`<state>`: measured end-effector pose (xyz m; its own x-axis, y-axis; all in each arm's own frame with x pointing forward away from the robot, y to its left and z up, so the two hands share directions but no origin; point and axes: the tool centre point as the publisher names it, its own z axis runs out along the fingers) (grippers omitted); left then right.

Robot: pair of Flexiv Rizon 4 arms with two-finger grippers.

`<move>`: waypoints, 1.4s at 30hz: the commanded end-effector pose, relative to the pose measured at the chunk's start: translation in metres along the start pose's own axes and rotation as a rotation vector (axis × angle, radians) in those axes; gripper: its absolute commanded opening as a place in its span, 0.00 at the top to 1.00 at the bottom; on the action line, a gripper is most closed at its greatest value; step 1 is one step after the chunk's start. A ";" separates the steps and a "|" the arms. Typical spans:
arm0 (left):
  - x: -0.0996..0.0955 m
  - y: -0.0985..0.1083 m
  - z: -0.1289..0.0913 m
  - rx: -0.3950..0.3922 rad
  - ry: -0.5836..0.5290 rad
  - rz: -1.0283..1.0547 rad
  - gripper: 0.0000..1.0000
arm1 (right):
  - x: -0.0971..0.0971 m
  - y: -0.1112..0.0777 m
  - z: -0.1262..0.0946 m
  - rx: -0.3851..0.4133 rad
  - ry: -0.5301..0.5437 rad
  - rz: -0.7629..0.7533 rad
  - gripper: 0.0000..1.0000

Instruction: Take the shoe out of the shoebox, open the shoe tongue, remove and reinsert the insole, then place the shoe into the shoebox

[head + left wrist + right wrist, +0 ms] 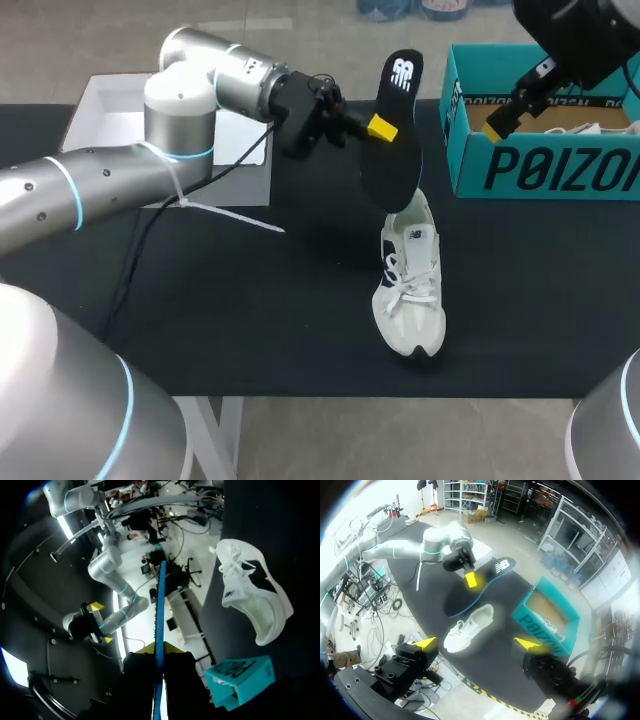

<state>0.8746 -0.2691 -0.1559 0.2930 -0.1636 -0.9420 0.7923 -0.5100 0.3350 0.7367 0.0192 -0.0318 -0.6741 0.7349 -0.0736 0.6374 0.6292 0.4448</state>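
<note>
A white sneaker (410, 290) lies on the black table, toe toward the front edge. Just above its heel hangs the black insole (395, 130), nearly upright, with my left gripper (381, 127) shut on its edge. Seen along those fingers, the insole (160, 615) is a thin blue-edged line clamped between the yellow tips of the left gripper (160, 650), with the sneaker (255, 595) off to one side. My right gripper (476, 643) is open and holds nothing, high above the table. In the head view it (505, 120) hovers over the teal shoebox (540, 165).
The shoebox (547, 615) stands at the back right with a second white shoe (590, 130) inside. A white box lid (110, 110) lies at the back left. A white strap (230, 215) trails from my left arm across the mat.
</note>
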 end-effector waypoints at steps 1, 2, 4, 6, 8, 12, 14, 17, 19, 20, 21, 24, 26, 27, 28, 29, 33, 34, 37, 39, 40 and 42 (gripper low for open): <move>-0.008 -0.015 -0.002 -0.031 0.016 -0.002 1.00 | 0.000 0.003 0.001 0.006 0.001 0.001 0.00; -0.008 -0.020 -0.001 -0.041 0.013 -0.005 1.00 | 0.000 0.003 0.001 0.006 0.001 0.001 0.00; -0.009 -0.026 0.000 -0.062 0.011 -0.001 1.00 | 0.000 0.003 0.001 0.006 0.001 0.001 0.00; -0.010 -0.031 0.003 -0.083 0.016 0.005 1.00 | 0.000 0.003 0.001 0.006 0.001 0.001 0.00; -0.010 -0.035 0.007 -0.107 0.017 0.012 1.00 | 0.000 0.003 0.001 0.006 0.001 0.001 0.00; -0.008 -0.043 0.013 -0.172 0.033 0.015 1.00 | 0.000 0.003 0.001 0.006 0.001 0.001 0.00; -0.010 -0.042 0.014 -0.247 0.040 -0.005 1.00 | 0.000 0.003 0.001 0.006 0.001 0.001 0.00; -0.010 -0.042 0.014 -0.247 0.040 -0.005 1.00 | 0.000 0.003 0.001 0.006 0.001 0.001 0.00; -0.010 -0.042 0.014 -0.247 0.040 -0.005 1.00 | 0.000 0.003 0.001 0.006 0.001 0.001 0.00; -0.010 -0.042 0.014 -0.247 0.040 -0.005 1.00 | 0.000 0.003 0.001 0.006 0.001 0.001 0.00; -0.010 -0.042 0.014 -0.247 0.040 -0.005 1.00 | 0.000 0.003 0.001 0.006 0.001 0.001 0.00; -0.010 -0.042 0.014 -0.247 0.040 -0.005 1.00 | 0.000 0.003 0.001 0.006 0.001 0.001 0.00; -0.010 -0.042 0.014 -0.247 0.040 -0.005 1.00 | 0.000 0.003 0.001 0.006 0.001 0.001 0.00; -0.010 -0.042 0.014 -0.247 0.040 -0.005 1.00 | 0.000 0.003 0.001 0.006 0.001 0.001 0.00; -0.010 -0.042 0.014 -0.247 0.040 -0.005 1.00 | 0.000 0.003 0.001 0.006 0.001 0.001 0.00; -0.010 -0.042 0.014 -0.247 0.040 -0.005 1.00 | 0.000 0.003 0.001 0.006 0.001 0.001 0.00; -0.010 -0.042 0.014 -0.247 0.040 -0.005 1.00 | 0.000 0.003 0.001 0.006 0.001 0.001 0.00; -0.010 -0.042 0.014 -0.247 0.040 -0.005 1.00 | 0.000 0.003 0.001 0.006 0.001 0.001 0.00; -0.010 -0.042 0.014 -0.247 0.040 -0.005 1.00 | 0.000 0.003 0.001 0.006 0.001 0.001 0.00; -0.010 -0.042 0.014 -0.247 0.040 -0.005 1.00 | 0.000 0.003 0.001 0.006 0.001 0.001 0.00; -0.010 -0.042 0.014 -0.247 0.040 -0.005 1.00 | 0.000 0.003 0.001 0.006 0.001 0.001 0.00; -0.010 -0.042 0.014 -0.247 0.040 -0.005 1.00 | 0.000 0.003 0.001 0.006 0.001 0.001 0.00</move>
<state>0.8318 -0.2573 -0.1604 0.3042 -0.1240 -0.9445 0.8989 -0.2909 0.3277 0.7367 0.0192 -0.0317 -0.6741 0.7350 -0.0737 0.6374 0.6292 0.4449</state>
